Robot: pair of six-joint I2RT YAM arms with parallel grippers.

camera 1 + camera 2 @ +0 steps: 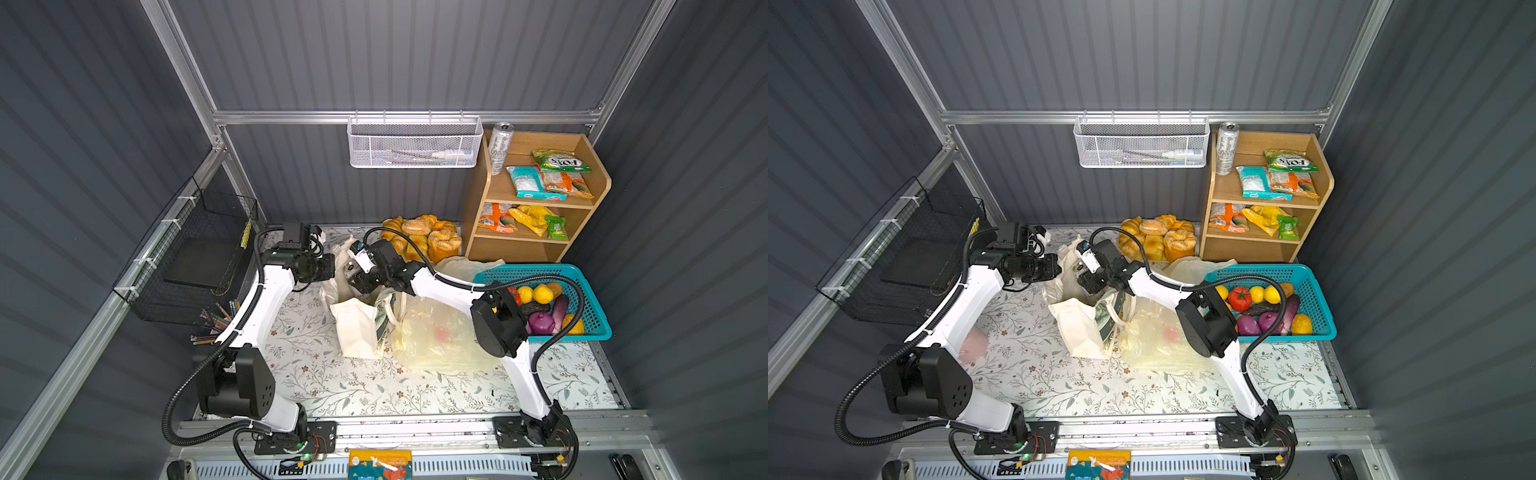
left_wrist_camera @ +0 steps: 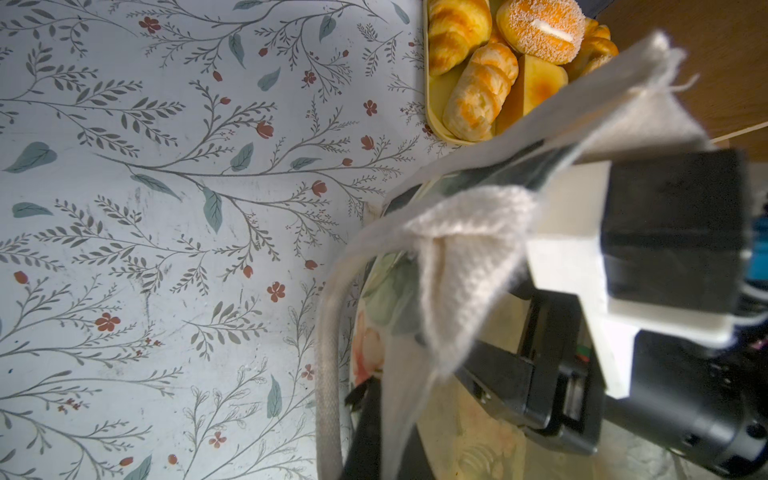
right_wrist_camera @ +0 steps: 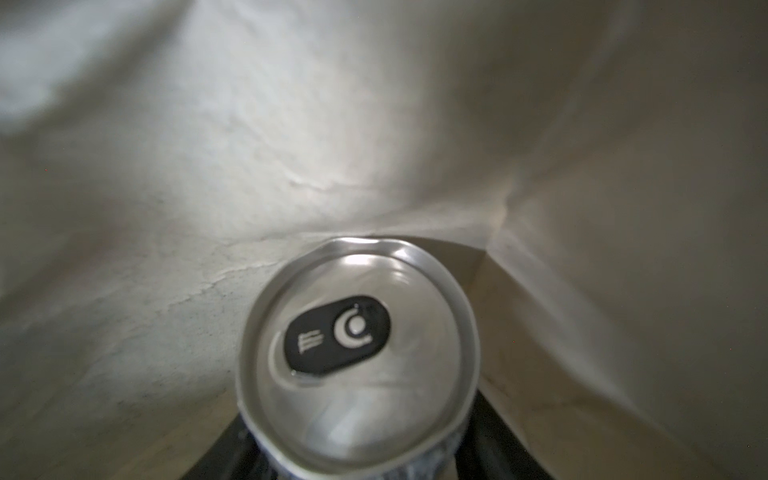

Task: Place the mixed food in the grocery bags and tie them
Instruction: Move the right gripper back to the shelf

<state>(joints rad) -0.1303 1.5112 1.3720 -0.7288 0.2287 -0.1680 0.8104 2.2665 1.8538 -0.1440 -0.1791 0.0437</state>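
Inside the cream canvas tote (image 1: 357, 328), my right claw (image 1: 360, 286) clamps a silver-topped drink can (image 3: 357, 353); my left claw (image 1: 337, 268) is pinched together on the tote's rim.

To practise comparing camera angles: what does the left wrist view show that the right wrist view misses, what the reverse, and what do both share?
Only left wrist: the floral table cover, the bread tray and a long woven strap. Only right wrist: the drink can, seen top-on. Both: the cream tote, its outside in the left wrist view, its inside in the right wrist view.
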